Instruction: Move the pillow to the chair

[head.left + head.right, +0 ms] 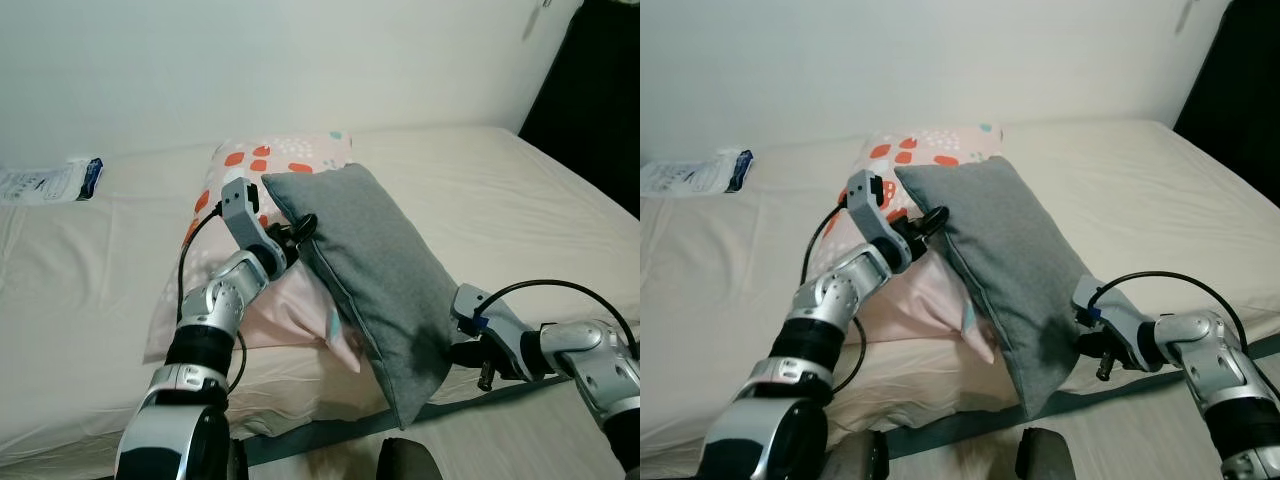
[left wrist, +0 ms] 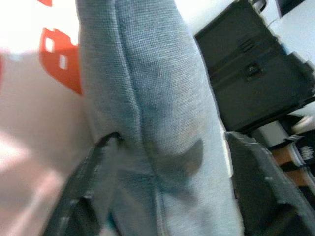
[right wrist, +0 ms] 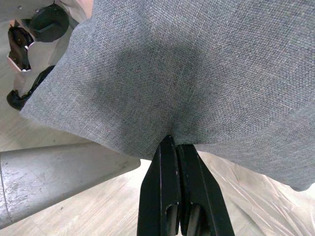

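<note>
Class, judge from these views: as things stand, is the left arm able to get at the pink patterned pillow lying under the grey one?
Probably not. The left gripper has its fingers around the grey pillow's edge, and that pillow lies tilted over the pink patterned pillow.

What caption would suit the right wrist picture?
Right gripper pinching the grey pillow's edge between shut black fingers.

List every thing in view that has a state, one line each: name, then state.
Grey pillow: lifted on edge, tilted, gripped at both ends.
Patterned pillow: lying flat on the bed, partly behind the grey one.
Left gripper: fingers straddling the grey pillow's upper edge.
Right gripper: pinched shut on the lower edge.
Packet: lying flat.
</note>
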Robot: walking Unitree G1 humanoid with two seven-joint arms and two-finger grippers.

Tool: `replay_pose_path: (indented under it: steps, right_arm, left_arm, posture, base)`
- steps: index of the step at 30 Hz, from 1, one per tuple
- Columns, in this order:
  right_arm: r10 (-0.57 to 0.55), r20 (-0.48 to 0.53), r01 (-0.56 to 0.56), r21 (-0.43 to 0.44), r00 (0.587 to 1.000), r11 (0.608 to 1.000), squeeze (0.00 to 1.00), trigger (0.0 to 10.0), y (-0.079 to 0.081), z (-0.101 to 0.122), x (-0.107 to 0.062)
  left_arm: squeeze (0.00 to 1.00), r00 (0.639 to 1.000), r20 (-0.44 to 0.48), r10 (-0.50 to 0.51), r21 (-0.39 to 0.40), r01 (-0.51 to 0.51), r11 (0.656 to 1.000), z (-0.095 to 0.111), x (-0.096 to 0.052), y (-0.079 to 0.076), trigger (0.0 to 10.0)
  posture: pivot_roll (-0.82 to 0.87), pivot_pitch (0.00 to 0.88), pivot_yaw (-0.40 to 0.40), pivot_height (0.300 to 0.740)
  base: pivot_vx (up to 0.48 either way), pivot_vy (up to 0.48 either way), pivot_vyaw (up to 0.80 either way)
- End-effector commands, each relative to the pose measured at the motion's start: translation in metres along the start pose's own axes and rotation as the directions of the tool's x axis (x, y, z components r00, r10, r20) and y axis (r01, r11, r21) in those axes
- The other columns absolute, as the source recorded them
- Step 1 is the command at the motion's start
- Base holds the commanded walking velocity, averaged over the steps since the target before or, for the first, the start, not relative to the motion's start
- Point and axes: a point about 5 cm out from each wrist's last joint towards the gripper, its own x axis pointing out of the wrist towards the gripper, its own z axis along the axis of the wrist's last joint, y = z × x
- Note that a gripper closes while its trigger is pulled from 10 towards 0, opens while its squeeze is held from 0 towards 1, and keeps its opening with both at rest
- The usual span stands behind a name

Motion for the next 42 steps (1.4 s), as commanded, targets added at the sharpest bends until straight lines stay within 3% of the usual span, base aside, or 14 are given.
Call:
replay_pose_path:
  steps: [1,11,12,13,14,16,17,20,24,25,28,29,30,42]
  right_arm:
    - [0.028,-0.015,-0.028,-0.006,0.999,1.000,0.00,0.0,0.005,-0.001,0.004]
    - [0.039,-0.015,-0.039,-0.012,0.999,0.999,0.00,0.0,0.006,0.001,0.007]
    - [0.042,-0.015,-0.042,-0.016,0.999,0.999,0.00,0.0,0.007,0.002,0.009]
    - [0.042,-0.015,-0.042,-0.016,0.999,0.999,0.00,0.0,0.007,0.002,0.009]
    - [0.040,-0.014,-0.040,-0.022,0.999,0.999,0.00,0.0,0.007,0.003,0.010]
    - [0.040,-0.014,-0.040,-0.022,0.999,0.999,0.00,0.0,0.007,0.003,0.010]
    - [0.038,-0.012,-0.039,-0.030,0.999,0.999,0.00,0.0,0.007,0.005,0.011]
    - [0.034,0.004,-0.033,-0.043,0.999,0.999,0.00,0.0,0.008,0.010,0.015]
    - [0.032,0.017,-0.031,-0.053,0.999,0.998,0.00,0.0,0.010,0.013,0.018]
    - [0.030,0.019,-0.029,-0.054,0.999,0.998,0.00,0.0,0.010,0.013,0.019]
    - [0.028,0.021,-0.027,-0.055,0.999,0.998,0.00,0.0,0.010,0.013,0.020]
    - [0.027,0.021,-0.026,-0.055,0.999,0.998,0.00,0.0,0.010,0.012,0.020]
    - [0.027,0.021,-0.026,-0.055,0.999,0.998,0.00,0.0,0.010,0.012,0.020]
    - [0.027,0.018,-0.026,-0.057,0.999,0.998,0.00,0.0,0.011,0.012,0.023]
  left_arm:
    - [1.00,1.000,-0.007,-0.001,-0.081,0.001,0.997,-0.002,0.004,-0.003,10.0]
    - [1.00,1.000,-0.011,-0.028,-0.144,0.026,0.989,-0.007,0.012,-0.018,10.0]
    - [0.34,1.000,-0.017,-0.026,-0.113,0.024,0.993,-0.011,0.015,-0.023,10.0]
    - [0.34,1.000,-0.017,-0.026,-0.113,0.024,0.993,-0.011,0.015,-0.023,10.0]
    - [0.00,0.999,-0.008,0.032,0.032,-0.032,0.999,-0.016,0.018,-0.026,10.0]
    - [0.00,0.999,-0.008,0.032,0.032,-0.032,0.999,-0.016,0.018,-0.026,10.0]
    - [0.00,0.997,0.015,0.075,0.155,-0.076,0.985,-0.020,0.022,-0.031,10.0]
    - [0.00,0.992,0.052,0.113,0.257,-0.123,0.959,-0.029,0.028,-0.042,10.0]
    - [0.00,0.995,0.036,0.092,0.250,-0.098,0.963,-0.039,0.031,-0.054,10.0]
    - [0.00,0.996,0.030,0.082,0.238,-0.087,0.967,-0.042,0.032,-0.056,8.7]
    - [0.00,0.997,0.026,0.076,0.229,-0.080,0.970,-0.044,0.032,-0.058,8.7]
    - [0.00,0.997,0.021,0.077,0.220,-0.080,0.972,-0.047,0.032,-0.058,1.8]
    - [0.00,0.997,0.006,0.081,0.199,-0.080,0.977,-0.050,0.031,-0.057,0.0]
    - [0.00,0.994,-0.064,0.086,0.113,-0.078,0.990,-0.065,0.027,-0.045,0.0]
  posture:
    - [0.09,0.000,-0.049,0.584]
    - [0.09,0.000,-0.052,0.584]
    - [0.10,0.000,-0.053,0.584]
    - [0.10,0.000,-0.053,0.584]
    - [0.10,0.000,-0.054,0.584]
    - [0.10,0.000,-0.054,0.584]
    - [0.10,0.000,-0.053,0.584]
    - [0.09,0.000,-0.049,0.584]
    - [0.09,0.000,-0.045,0.584]
    - [0.09,0.000,-0.043,0.584]
    - [0.09,0.000,-0.043,0.584]
    - [0.09,0.000,-0.042,0.584]
    - [0.09,0.000,-0.043,0.584]
    - [0.09,0.000,-0.048,0.584]
  base:
    - [0.000,0.000,0.00]
    - [0.000,0.000,0.00]
    - [0.000,0.000,0.00]
    - [0.000,0.000,0.00]
    - [0.000,0.000,0.00]
    - [0.000,0.000,0.00]
    - [0.000,0.000,0.00]
    - [0.000,0.000,0.00]
    - [0.000,0.000,0.00]
    - [0.000,0.000,0.00]
    - [0.000,0.000,0.00]
    - [0.000,0.000,0.00]
    - [0.000,0.000,0.00]
    - [0.000,0.000,0.00]
